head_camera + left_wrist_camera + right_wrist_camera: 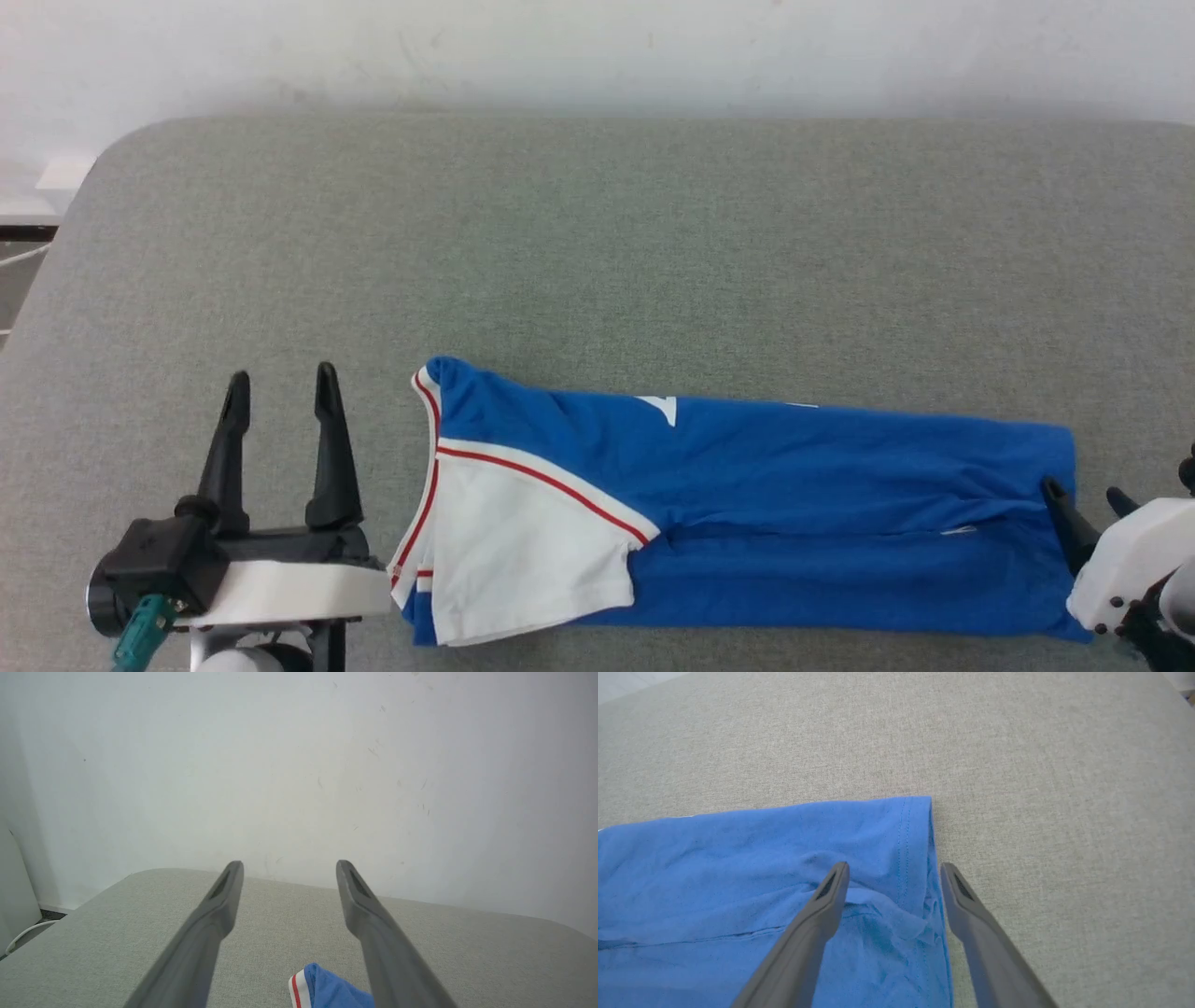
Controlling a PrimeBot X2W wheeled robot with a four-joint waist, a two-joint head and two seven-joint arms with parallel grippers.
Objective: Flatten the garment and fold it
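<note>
Open room is offered across the far and middle worktop (597, 233), bounded at its far side by the white wall (597, 47). The near strip is occupied by the garment (747, 495), with the spread left pincer (281, 373) just left of it and the spread right pincer (1083, 492) at its right edge.

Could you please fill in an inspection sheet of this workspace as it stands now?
Surface: grey fabric-covered table, rounded corners.
Job's things: royal blue jersey T-shirt with a white, red-striped sleeve, lying folded into a long band; collar end toward the robot's left, hem toward its right; slight wrinkles near the hem.
Clutter: nothing seen.
Grippers: left gripper open, beside the collar end, apart from the cloth; right gripper open, straddling the hem edge, gripping nothing.
Cables: white cable down past the table's left edge.
Surroundings: white wall, lightly scuffed, behind the table.
</note>
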